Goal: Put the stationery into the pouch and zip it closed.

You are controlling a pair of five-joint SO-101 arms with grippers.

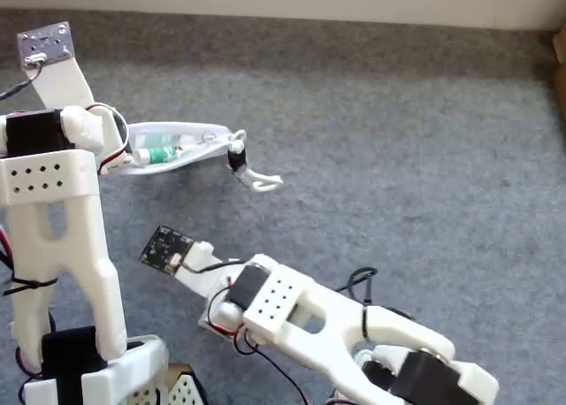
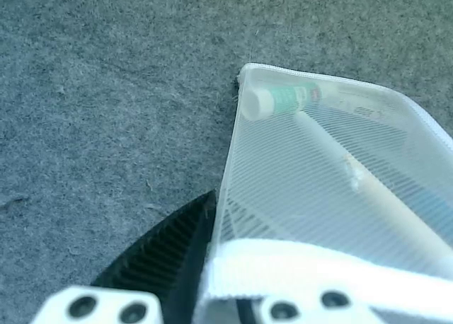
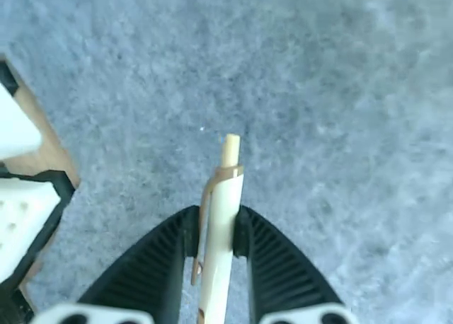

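Beneath both arms, a grey felt table covering (image 1: pixel 424 113) is recorded. The left arm (image 1: pixel 53 210) and the right arm (image 1: pixel 301 312) are seen side by side above it.

The white mesh pouch (image 2: pixel 311 189) is found clamped at one end in the left gripper (image 2: pixel 212 218). One black finger (image 2: pixel 170 260) is pressed against the pouch's edge, while the opposite finger is hidden behind the mesh. From that gripper the pouch is extended outward over the covering. The far end of the pouch is noted well ahead of the fingertips.

A cream pen (image 3: pixel 223 197) is held in the right gripper (image 3: pixel 214 221). The jaws are closed to the barrel's width, and the pen is pinched between the two black fingers. Its tip is projected just beyond the fingertips, above bare covering.

Inside the pouch, a long white stick (image 2: pixel 354 175) is observed lying along its length, away from the left gripper. A green-labelled tube (image 2: pixel 279 97) is noted at the pouch's near end.

A small white zip pull (image 1: pixel 256 179) is seen at the pouch's far end, hanging above the covering.
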